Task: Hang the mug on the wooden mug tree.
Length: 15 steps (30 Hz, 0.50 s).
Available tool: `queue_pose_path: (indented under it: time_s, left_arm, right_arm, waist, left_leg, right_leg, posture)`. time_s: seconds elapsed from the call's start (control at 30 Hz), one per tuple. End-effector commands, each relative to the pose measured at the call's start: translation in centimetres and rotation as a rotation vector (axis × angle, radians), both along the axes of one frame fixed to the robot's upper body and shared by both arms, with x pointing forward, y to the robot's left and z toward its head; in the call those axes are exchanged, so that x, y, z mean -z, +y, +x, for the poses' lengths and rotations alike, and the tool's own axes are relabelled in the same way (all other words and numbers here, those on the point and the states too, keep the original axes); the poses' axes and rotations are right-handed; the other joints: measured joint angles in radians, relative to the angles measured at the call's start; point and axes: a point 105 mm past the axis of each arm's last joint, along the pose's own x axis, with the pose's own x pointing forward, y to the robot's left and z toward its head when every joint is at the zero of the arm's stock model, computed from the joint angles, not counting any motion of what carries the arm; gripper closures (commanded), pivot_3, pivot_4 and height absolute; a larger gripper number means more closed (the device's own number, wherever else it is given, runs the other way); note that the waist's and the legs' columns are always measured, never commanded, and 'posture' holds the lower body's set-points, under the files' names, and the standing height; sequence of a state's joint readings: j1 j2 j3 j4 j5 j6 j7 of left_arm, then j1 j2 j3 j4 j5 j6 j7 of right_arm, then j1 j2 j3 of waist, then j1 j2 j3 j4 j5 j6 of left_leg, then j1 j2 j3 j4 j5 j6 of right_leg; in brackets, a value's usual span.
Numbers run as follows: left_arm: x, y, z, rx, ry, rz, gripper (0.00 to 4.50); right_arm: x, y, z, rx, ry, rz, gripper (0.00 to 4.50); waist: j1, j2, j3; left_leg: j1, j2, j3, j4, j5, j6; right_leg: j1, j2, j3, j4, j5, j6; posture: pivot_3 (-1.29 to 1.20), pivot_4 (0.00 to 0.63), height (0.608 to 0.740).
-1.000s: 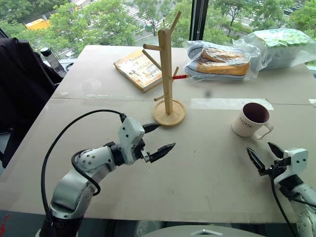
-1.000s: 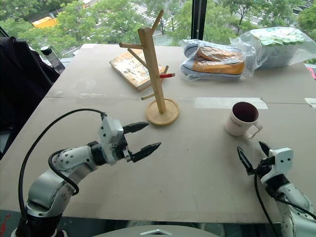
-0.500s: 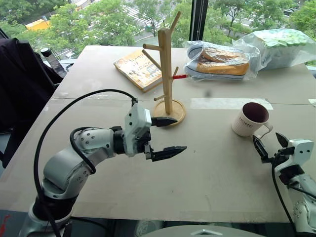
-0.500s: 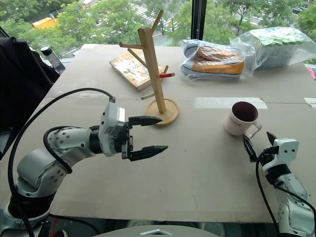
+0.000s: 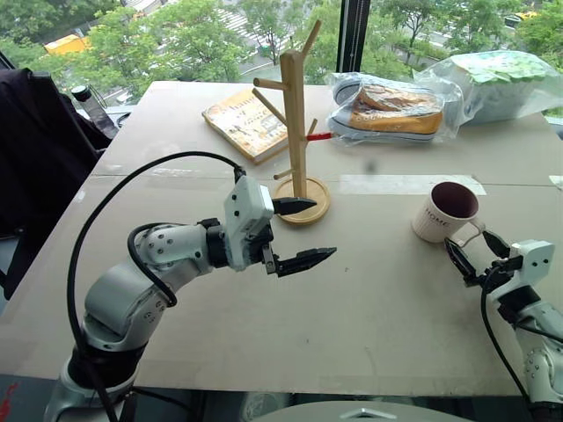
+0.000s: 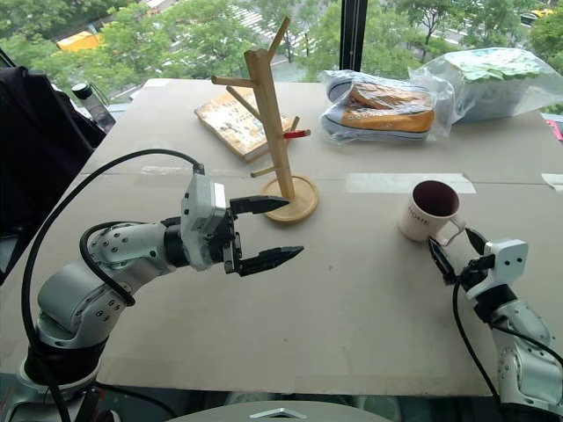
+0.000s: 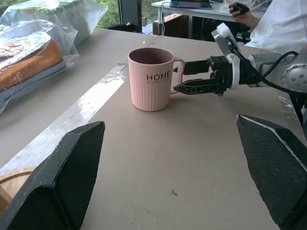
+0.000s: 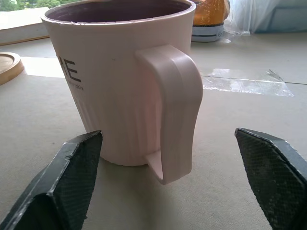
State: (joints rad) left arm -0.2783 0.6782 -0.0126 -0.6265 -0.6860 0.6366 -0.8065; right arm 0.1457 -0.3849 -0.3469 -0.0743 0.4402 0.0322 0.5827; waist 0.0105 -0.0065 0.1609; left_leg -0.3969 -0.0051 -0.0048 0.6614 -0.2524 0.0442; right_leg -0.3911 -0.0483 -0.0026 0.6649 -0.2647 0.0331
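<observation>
The right gripper [image 5: 473, 257], jaws apart, has advanced to straddle the mug's [image 5: 445, 212] handle, seemingly untouched; the open left gripper [image 5: 300, 232] rose.

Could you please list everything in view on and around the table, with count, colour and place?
mug: one, pale pink with maroon inside, right side of table, upright
wooden mug tree: one, light wood, centre
book: one, yellow-brown, behind the tree
bagged shoes: one bag, orange and blue, far side
green bag: one, far right
bottle: one, dark-capped, beyond the table's left edge
left hand: open, above the table, near the tree's base
right hand: open, either side of the mug's handle
</observation>
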Motion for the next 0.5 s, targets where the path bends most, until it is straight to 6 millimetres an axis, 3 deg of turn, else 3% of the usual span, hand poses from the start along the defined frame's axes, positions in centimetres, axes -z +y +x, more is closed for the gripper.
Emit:
queue_pose_path:
  time_s: [0.03,0.23,0.5]
  left_arm:
    - [-0.72,-0.21,-0.12,0.002,-0.058,-0.007,0.0]
    - [-0.69,-0.11,-0.01,-0.011,-0.072,-0.012,0.0]
    - [-0.56,0.03,0.08,-0.022,-0.079,-0.023,0.0]
  right_arm:
    - [-0.66,0.22,0.27,-0.026,-0.026,-0.006,1.58]
    - [-0.42,0.2,0.4,-0.041,-0.017,-0.013,4.38]
    - [-0.35,0.07,0.54,-0.048,-0.019,-0.032,4.47]
  waist:
    - [0.001,0.0,0.0]
    - [0.001,0.0,0.0]
    - [0.001,0.0,0.0]
  left_leg:
    - [0.0,0.0,0.0,0.0,0.0,0.0]
    - [0.0,0.0,0.0,0.0,0.0,0.0]
    - [0.0,0.0,0.0,0.0,0.0,0.0]
  right_leg:
    - [0.0,0.0,0.0,0.0,0.0,0.0]
    - [0.0,0.0,0.0,0.0,0.0,0.0]
    - [0.0,0.0,0.0,0.0,0.0,0.0]
  posture:
    - [0.0,0.15,0.74]
    - [0.0,0.15,0.74]
    - [0.0,0.15,0.74]
